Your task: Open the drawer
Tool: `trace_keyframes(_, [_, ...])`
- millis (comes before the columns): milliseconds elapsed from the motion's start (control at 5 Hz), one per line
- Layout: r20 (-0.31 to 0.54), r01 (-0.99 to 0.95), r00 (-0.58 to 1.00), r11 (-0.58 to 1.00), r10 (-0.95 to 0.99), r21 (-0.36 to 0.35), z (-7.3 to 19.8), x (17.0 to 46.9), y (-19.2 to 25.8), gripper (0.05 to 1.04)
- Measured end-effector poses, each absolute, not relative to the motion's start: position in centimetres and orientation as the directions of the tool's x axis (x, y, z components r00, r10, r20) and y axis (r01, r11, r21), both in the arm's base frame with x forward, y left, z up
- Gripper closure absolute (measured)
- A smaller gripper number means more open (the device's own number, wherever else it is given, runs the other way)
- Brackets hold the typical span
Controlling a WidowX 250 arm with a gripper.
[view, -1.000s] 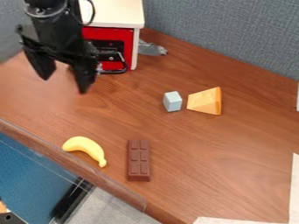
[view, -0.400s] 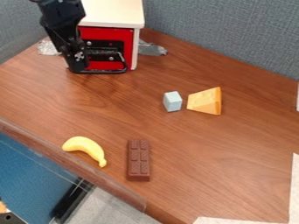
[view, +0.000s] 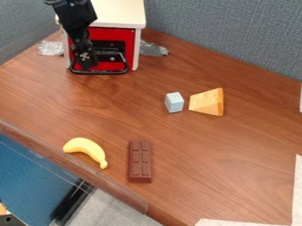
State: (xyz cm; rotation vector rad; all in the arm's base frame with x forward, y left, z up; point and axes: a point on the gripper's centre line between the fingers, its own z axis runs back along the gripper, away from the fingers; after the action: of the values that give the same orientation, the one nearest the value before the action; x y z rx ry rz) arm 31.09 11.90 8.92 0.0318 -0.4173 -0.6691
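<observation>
Red drawer [view: 128, 39] is directly behind the gripper [view: 87, 65], its front set between the white side panels of the toy cabinet. Wood-grained tabletop [view: 162, 128] spreads out beneath the gripper and well past it, toward the camera and to the right. Grey fabric partition [view: 230, 39] stands upright behind the tabletop, beyond the gripper and to its right. White-topped toy cabinet [view: 118, 12] rises behind the gripper and reaches to its right. The gripper itself hangs down at a tilt in front of the drawer's left part; whether it is spread or closed, I cannot tell. Its tip is at the black looped handle [view: 112, 73], which runs to its right along the bottom of the drawer; contact between them is unclear. Orange cheese wedge [view: 205, 102] lies well to the gripper's right and nearer the camera. Brown chocolate bar [view: 140, 162] lies well apart from the gripper, toward the camera and somewhat right, with the yellow banana [view: 87, 147] almost straight toward the camera. Smallest is the pale blue-grey block [view: 174, 102], between gripper and wedge, just beside the wedge.
</observation>
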Motion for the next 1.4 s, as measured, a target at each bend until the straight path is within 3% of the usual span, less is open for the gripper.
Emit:
trace_keyframes(1200, [0.38, 0.578, 0.711, 0.799, -0.592, 0.163, 4.7, 33.2, 11.7, 0.118])
trace_keyframes(1400, [0.39, 0.534, 0.734, 0.828, -0.556, 0.175, 4.0, 32.9, 11.8, 0.418])
